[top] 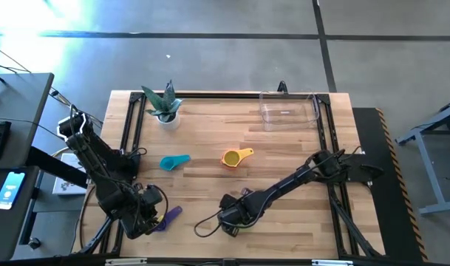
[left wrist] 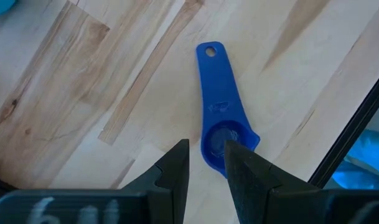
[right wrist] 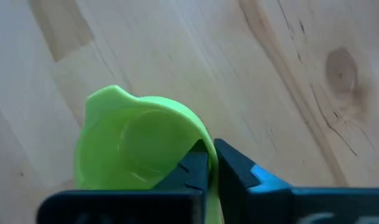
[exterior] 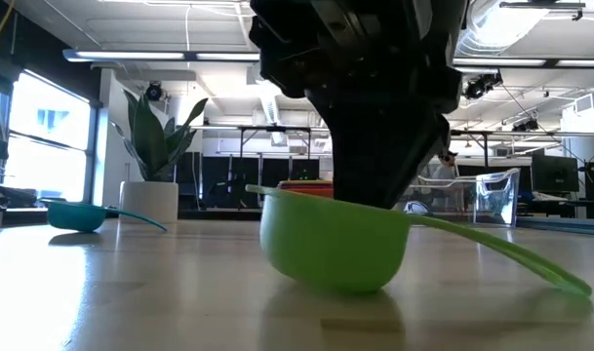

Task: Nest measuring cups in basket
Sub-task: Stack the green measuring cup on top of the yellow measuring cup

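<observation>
Looking straight down, the left gripper (top: 152,216) sits at the table's near left over a purple cup (top: 168,217); the right gripper (top: 230,219) is near centre-front, and the basket (top: 288,109) stands at the far right.

At table height, the green cup (exterior: 336,240) rests under the right arm.

Left wrist: narrowly parted fingers (left wrist: 174,172) straddle the blue-looking cup's bowl (left wrist: 221,112).

Right wrist: fingers (right wrist: 236,167) pinch the green cup's rim (right wrist: 139,146).

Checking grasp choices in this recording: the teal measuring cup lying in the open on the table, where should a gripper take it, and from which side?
The teal cup lies apart from the yellow cup, its flat handle pointing toward that cup. Probably best to come straight down from above and pinch the handle across its width, or the bowl's rim; nothing crowds it.
</observation>
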{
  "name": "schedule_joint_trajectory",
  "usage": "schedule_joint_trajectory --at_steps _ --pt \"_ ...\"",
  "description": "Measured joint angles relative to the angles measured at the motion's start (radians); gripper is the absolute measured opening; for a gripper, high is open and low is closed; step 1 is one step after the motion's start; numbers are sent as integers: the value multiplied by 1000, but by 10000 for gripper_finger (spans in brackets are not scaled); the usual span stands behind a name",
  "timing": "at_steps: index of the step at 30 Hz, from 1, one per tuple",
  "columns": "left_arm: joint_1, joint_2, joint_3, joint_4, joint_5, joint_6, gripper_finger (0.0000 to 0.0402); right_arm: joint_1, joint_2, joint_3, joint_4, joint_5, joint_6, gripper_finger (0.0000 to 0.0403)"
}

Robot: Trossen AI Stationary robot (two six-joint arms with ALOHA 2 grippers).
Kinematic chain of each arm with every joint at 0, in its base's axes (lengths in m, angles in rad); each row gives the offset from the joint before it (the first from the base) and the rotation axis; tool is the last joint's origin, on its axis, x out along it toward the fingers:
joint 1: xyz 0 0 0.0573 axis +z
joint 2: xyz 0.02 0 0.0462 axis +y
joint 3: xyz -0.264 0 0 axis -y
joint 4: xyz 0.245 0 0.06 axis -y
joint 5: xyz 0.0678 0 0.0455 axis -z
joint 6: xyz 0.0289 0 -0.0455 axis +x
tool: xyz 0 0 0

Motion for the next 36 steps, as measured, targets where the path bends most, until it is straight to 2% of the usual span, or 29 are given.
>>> schedule_joint_trajectory --at_steps 6,13,26,36 --pt "0 0 0 0 0 16 90 -3 0 31 -26 -13 -2 5" --pt "4 0 0 -1 0 34 90 -39 0 164 -230 0 -108 3" --pt "79 0 0 -1 0 77 90 -194 -1 380 -371 0 -515 1" --pt "141 0 0 0 19 103 90 -317 -2 429 -494 -24 -845 0"
